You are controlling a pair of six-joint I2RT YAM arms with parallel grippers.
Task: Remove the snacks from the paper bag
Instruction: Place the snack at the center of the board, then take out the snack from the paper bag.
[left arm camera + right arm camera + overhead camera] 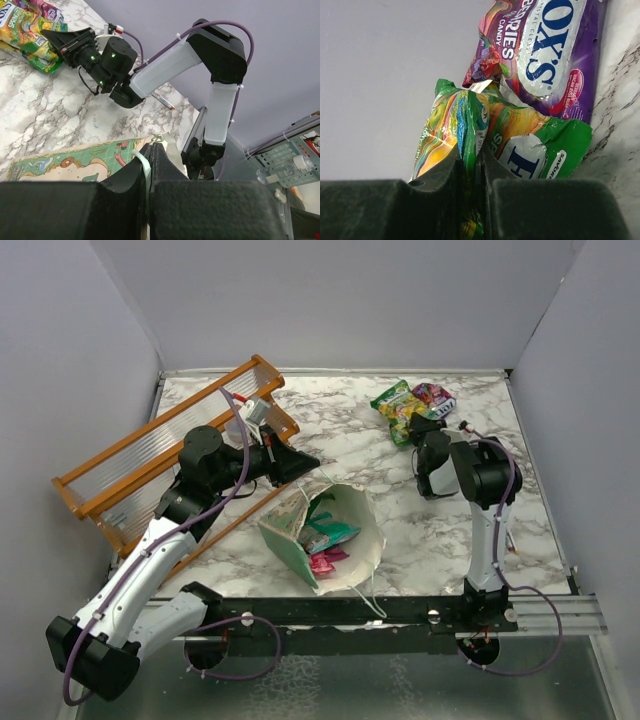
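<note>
The mint-green paper bag [345, 525] lies tipped on the table's middle, its mouth facing up and right. Teal and pink snack packets [328, 540] lie inside it. My left gripper [306, 466] is shut on the bag's string handle; the cord shows between the closed jaws in the left wrist view. My right gripper [427, 426] is shut on a green snack packet [470, 130] at the far right. A purple packet [545, 50] lies against the green one; both show in the top view [412, 405].
An orange wooden rack [170, 455] lies at the left behind my left arm. A pen [165, 100] lies near the right arm. White walls close the table on three sides.
</note>
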